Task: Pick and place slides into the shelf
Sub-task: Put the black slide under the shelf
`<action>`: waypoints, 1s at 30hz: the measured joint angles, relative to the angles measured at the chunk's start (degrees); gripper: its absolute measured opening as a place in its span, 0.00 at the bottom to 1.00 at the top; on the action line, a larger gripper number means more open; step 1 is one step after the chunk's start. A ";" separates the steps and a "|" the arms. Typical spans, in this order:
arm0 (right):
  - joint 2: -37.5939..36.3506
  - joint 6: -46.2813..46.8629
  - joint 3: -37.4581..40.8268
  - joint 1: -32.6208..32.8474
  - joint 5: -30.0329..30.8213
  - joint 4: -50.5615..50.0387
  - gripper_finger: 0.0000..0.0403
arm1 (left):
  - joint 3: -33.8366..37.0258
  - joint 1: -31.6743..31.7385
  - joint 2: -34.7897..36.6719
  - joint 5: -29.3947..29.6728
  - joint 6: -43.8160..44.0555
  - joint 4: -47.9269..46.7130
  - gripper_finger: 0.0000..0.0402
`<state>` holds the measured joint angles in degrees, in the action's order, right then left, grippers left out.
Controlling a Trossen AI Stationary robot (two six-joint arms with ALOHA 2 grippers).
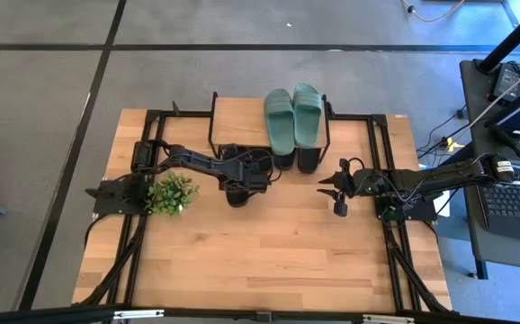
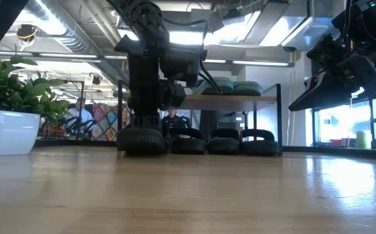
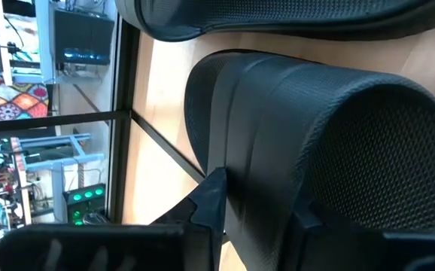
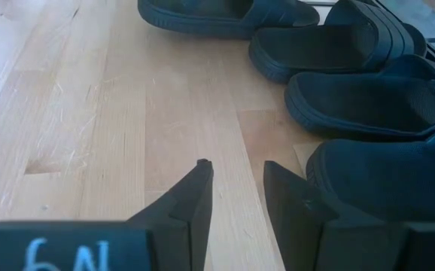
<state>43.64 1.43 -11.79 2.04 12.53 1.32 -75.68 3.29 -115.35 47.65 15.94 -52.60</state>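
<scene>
Now we see our left gripper (image 1: 239, 191) at the shelf (image 1: 242, 121), fingers straddling a black slide's (image 3: 308, 143) strap; whether they grip, we cannot tell. Green slides (image 1: 293, 115) lie on top. At three o'clock, our right gripper (image 4: 236, 197) hovers part-open, empty.

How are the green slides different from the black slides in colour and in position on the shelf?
The green slides are sage green; the black slides are matte black. The green slides lie on top of the shelf, on its wooden plank; the black slides stand on the table, in a row at the shelf's foot. The left gripper is at one black slide; no gripper is at the green slides. Both kinds have an open toe and one wide strap.
</scene>
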 joint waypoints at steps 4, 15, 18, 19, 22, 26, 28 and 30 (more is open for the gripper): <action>0.00 0.00 0.00 0.00 0.00 0.00 0.30 | 0.00 0.23 0.00 -0.31 -0.02 0.00 0.17; 0.00 0.02 0.00 0.00 -0.02 0.00 0.30 | 0.00 0.35 0.00 -1.43 1.57 -0.04 0.35; 0.00 0.51 0.00 0.00 -0.02 0.00 0.30 | -0.02 0.35 0.00 -1.54 1.51 -0.40 0.42; 0.00 0.91 0.00 0.00 -0.04 0.00 0.30 | -0.02 0.35 0.00 -1.56 1.51 -0.50 0.43; 0.00 1.14 0.00 0.00 -0.04 0.00 0.30 | -0.02 0.31 0.00 -2.17 1.49 -0.50 0.46; 0.00 1.16 0.00 0.00 -0.04 0.00 0.30 | -0.02 -0.32 0.00 -2.79 1.46 -0.70 0.47; 0.00 1.15 0.00 0.00 -0.04 0.00 0.30 | -0.02 -0.92 0.15 -2.58 1.46 -1.07 0.48; 0.02 1.14 0.00 0.00 -0.04 0.00 0.30 | -0.02 -1.51 0.93 -2.52 1.45 -1.47 0.48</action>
<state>43.66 2.57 -11.79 2.04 12.49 1.32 -75.70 1.78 -114.42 45.13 17.40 -54.07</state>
